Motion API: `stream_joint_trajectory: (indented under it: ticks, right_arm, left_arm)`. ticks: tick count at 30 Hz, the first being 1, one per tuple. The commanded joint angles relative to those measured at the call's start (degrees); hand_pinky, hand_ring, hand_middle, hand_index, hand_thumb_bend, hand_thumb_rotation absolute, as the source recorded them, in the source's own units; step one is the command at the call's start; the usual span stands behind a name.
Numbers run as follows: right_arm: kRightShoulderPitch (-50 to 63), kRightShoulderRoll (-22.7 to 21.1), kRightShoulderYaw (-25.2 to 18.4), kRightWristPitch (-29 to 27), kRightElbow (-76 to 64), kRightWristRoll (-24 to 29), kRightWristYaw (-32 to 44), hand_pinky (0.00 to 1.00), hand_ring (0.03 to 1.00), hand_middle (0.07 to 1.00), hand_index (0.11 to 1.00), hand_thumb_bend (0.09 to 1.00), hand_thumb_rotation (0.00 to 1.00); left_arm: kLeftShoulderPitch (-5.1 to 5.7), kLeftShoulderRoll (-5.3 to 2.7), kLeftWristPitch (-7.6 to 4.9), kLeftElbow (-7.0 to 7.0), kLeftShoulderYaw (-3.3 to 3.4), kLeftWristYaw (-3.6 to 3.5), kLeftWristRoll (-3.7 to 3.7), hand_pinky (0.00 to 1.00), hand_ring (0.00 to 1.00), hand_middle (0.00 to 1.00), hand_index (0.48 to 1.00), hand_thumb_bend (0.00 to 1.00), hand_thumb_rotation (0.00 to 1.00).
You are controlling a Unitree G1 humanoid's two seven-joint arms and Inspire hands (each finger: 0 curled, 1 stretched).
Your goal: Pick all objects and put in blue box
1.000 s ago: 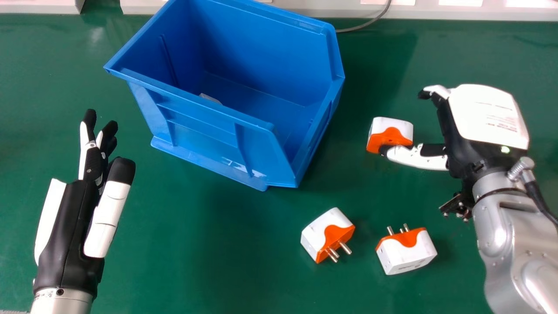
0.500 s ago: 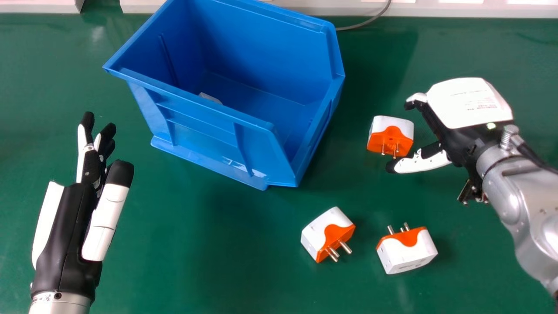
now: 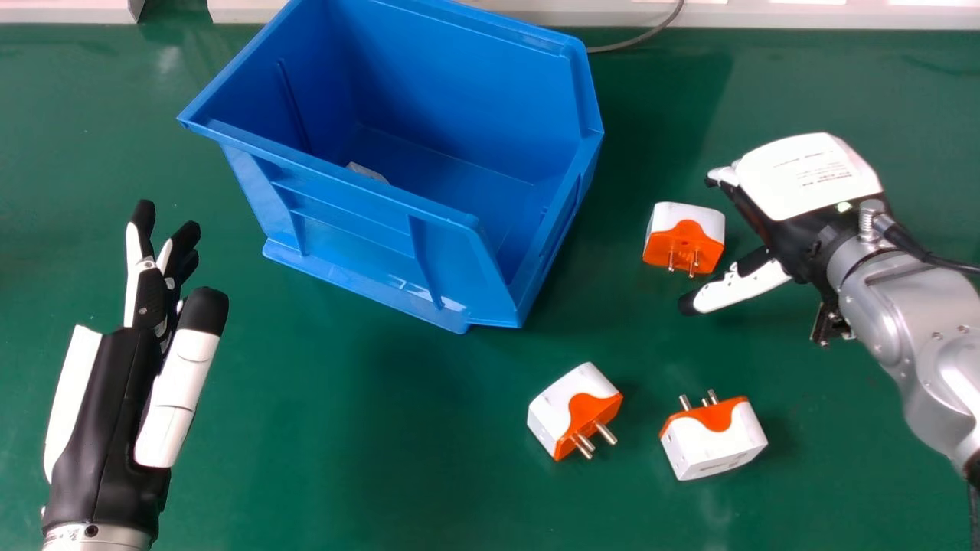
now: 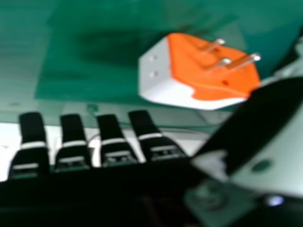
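Green tabletop (image 3: 383,459), pale strip (image 3: 766,17) along its far edge, thin grey cable (image 3: 643,36)

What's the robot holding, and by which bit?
Nothing: the right hand is open beside a plug, and the left hand is open and empty.

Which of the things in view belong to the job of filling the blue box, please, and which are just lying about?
For the job:
- blue box
- adapter beside the right hand: far adapter
- near-left adapter
- near-right adapter
- pale item in the box, probably

Just lying about:
- grey cable behind the box
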Motion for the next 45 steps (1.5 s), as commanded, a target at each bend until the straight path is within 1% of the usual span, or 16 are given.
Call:
stream_joint_trajectory:
  ticks: [1, 4, 6, 8, 9, 12, 17, 20, 24, 31, 34, 36, 42, 43, 45]
  right_arm:
    - [-2.57, 0.08, 0.21, 0.10, 0.54, -0.53, -0.96, 0.79, 0.885, 0.909, 0.881, 0.729, 0.74]
    - [-3.25, 0.62, 0.59, 0.05, 1.56, -0.54, -0.99, 0.79, 0.883, 0.908, 0.880, 0.731, 0.74]
    - [-3.61, 1.03, 0.80, -0.07, 2.22, -0.51, -1.06, 0.78, 0.876, 0.907, 0.873, 0.730, 0.74]
    - [-3.96, 1.38, 1.06, -0.16, 2.81, -0.39, -1.01, 0.78, 0.873, 0.906, 0.870, 0.723, 0.74]
    - [-4.16, 1.64, 1.17, -0.14, 3.18, -0.29, -1.01, 0.78, 0.873, 0.906, 0.870, 0.717, 0.74]
    - [-4.65, 2.34, 1.55, -0.05, 4.19, -0.25, -1.16, 0.78, 0.872, 0.906, 0.869, 0.699, 0.73]
    - [-5.37, 3.02, 2.22, -0.44, 5.34, -0.44, -1.32, 0.78, 0.868, 0.902, 0.869, 0.683, 0.72]
    - [-5.81, 3.39, 2.71, -0.66, 6.05, -0.45, -1.52, 0.78, 0.864, 0.898, 0.863, 0.674, 0.71]
    - [-6.39, 3.92, 3.36, -0.82, 7.48, -0.52, -2.14, 0.78, 0.860, 0.895, 0.859, 0.670, 0.71]
    - [-7.18, 4.62, 4.41, -0.73, 9.67, -0.89, -3.33, 0.76, 0.854, 0.880, 0.836, 0.644, 0.69]
    - [-7.61, 4.80, 4.73, -0.85, 10.65, -0.98, -3.67, 0.76, 0.852, 0.876, 0.833, 0.639, 0.68]
    - [-8.01, 4.88, 5.17, -0.81, 11.25, -1.27, -3.99, 0.75, 0.848, 0.871, 0.826, 0.638, 0.68]
    - [-8.48, 4.62, 5.87, -1.16, 11.63, -1.39, -4.84, 0.74, 0.844, 0.863, 0.817, 0.630, 0.68]
    - [-8.57, 4.64, 5.94, -1.23, 11.94, -1.27, -5.17, 0.74, 0.842, 0.862, 0.814, 0.625, 0.68]
    - [-8.67, 4.83, 5.76, -1.13, 12.46, -0.82, -5.73, 0.73, 0.829, 0.853, 0.802, 0.587, 0.64]
  left_arm:
    - [0.60, 0.39, -1.42, -1.28, 0.43, -0.42, -0.97, 0.91, 0.98, 0.98, 0.984, 0.82, 1.00]
    - [0.52, 0.46, -2.88, -0.81, 0.48, -1.30, -2.18, 0.91, 0.98, 0.98, 0.983, 0.80, 1.00]
    - [0.40, 0.49, -3.95, -0.16, 0.64, -1.85, -2.86, 0.91, 0.97, 0.98, 0.981, 0.79, 1.00]
    - [0.37, 0.47, -4.72, 0.26, 0.67, -2.19, -3.31, 0.90, 0.97, 0.97, 0.978, 0.78, 1.00]
    - [0.40, 0.50, -4.91, 0.35, 0.69, -2.27, -3.41, 0.90, 0.97, 0.97, 0.977, 0.77, 1.00]
    - [0.54, 0.69, -5.27, 0.59, 0.88, -2.53, -3.47, 0.90, 0.96, 0.97, 0.973, 0.77, 1.00]
    - [1.48, 0.68, -4.83, -0.65, 1.01, -2.60, -3.44, 0.89, 0.96, 0.97, 0.969, 0.77, 1.00]
    - [1.99, 0.74, -4.96, -1.11, 1.16, -2.74, -3.65, 0.89, 0.96, 0.96, 0.967, 0.77, 1.00]
    - [2.37, 0.68, -5.18, -1.43, 1.36, -2.87, -3.87, 0.89, 0.96, 0.96, 0.967, 0.77, 1.00]
    - [3.12, 0.71, -5.52, -1.82, 1.95, -3.11, -4.14, 0.88, 0.95, 0.95, 0.962, 0.77, 1.00]
    - [3.35, 0.66, -5.41, -2.10, 2.06, -3.11, -4.03, 0.88, 0.95, 0.95, 0.960, 0.77, 1.00]
    - [3.65, 0.65, -5.20, -2.53, 2.18, -3.11, -3.97, 0.88, 0.94, 0.95, 0.958, 0.77, 1.00]
    - [4.38, 0.69, -4.71, -3.39, 2.53, -3.17, -4.02, 0.88, 0.94, 0.95, 0.957, 0.77, 1.00]
    - [4.53, 0.68, -4.63, -3.54, 2.61, -3.18, -4.01, 0.88, 0.94, 0.95, 0.957, 0.77, 1.00]
    - [4.75, 0.66, -4.32, -3.90, 2.74, -3.14, -3.85, 0.88, 0.94, 0.95, 0.957, 0.77, 1.00]
